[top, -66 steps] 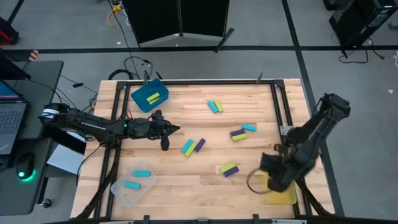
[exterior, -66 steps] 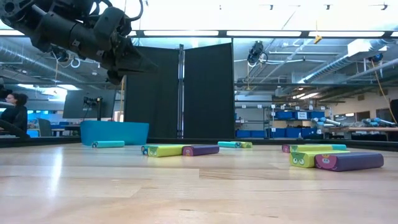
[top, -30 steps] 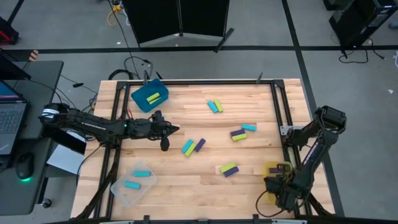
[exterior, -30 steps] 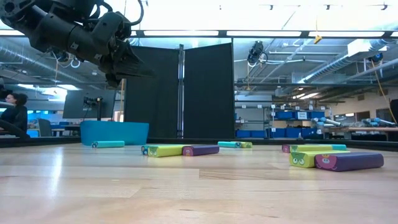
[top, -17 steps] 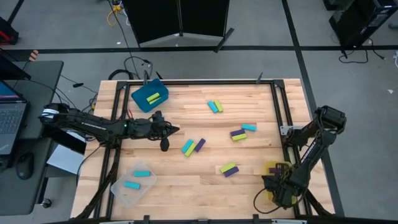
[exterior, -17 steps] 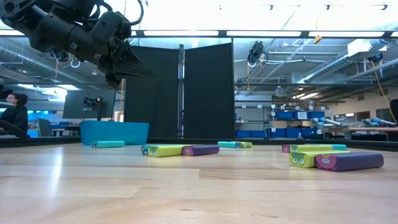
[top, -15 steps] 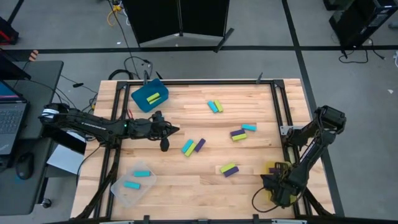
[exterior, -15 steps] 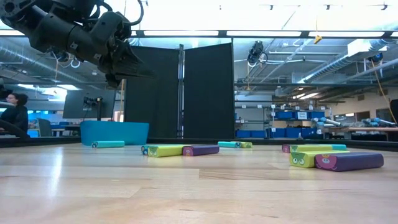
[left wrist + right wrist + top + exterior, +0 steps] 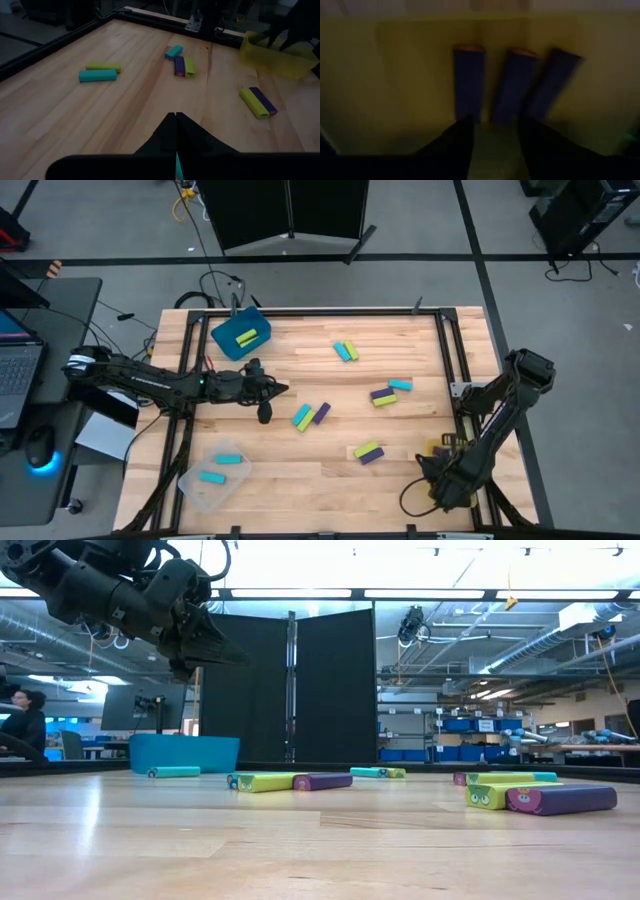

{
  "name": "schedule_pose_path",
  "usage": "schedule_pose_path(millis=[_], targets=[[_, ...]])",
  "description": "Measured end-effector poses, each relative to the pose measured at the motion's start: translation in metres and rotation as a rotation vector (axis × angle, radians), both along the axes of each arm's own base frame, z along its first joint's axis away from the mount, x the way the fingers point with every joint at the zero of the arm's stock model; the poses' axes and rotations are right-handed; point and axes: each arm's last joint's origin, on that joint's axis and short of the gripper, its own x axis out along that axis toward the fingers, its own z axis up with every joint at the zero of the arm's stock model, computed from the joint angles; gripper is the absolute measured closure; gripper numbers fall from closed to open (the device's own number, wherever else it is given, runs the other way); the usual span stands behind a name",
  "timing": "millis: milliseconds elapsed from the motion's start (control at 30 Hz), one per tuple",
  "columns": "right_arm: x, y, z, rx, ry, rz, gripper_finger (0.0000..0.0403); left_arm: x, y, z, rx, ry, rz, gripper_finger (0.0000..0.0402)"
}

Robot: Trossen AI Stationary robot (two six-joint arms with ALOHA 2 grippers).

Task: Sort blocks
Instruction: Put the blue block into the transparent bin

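Cyan, lime green and purple blocks lie on the wooden table in small groups: a pair (image 9: 345,351) at the far middle, three (image 9: 387,392) right of centre, three at the centre, a pair (image 9: 368,451) nearer. Three purple blocks (image 9: 512,82) lie side by side on the floor of the yellow bin (image 9: 395,75). My right gripper (image 9: 495,145) stands open above them, pointing down, with nothing between its fingers. My left gripper (image 9: 285,388) hangs shut and empty above the table's left half, also seen in the low view (image 9: 235,655).
A blue bin (image 9: 240,335) with two green blocks stands at the far left. A clear bin (image 9: 215,472) holding two cyan blocks stands at the near left. The yellow bin (image 9: 272,55) is at the near right, mostly under my right arm. Black rails frame the table.
My right gripper has shifted a little toward the table's near edge and come down over the yellow bin. The blocks on the table have stayed put.
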Motion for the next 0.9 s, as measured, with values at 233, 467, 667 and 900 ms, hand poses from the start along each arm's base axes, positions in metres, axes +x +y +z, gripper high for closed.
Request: schedule_pose_path(millis=[233,467,667,900], targets=[[0.016,-0.021,0.038,-0.028,-0.012,0.005,0.0324,0.0,0.0,-0.001,-0.011,0.01,0.004,0.0394],[0.036,-0.074,0.072,-0.063,-0.285,-0.02,0.039,0.0,0.0,-0.001,-0.011,0.01,0.004,0.0394],[0.054,-0.124,0.085,-0.179,-0.424,-0.089,0.0366,-0.001,-0.001,-0.003,-0.042,0.027,-0.033,0.0394],[0.059,-0.168,0.042,-0.184,-0.387,-0.137,0.0354,-0.002,-0.001,-0.006,-0.061,0.054,-0.032,0.0394]])
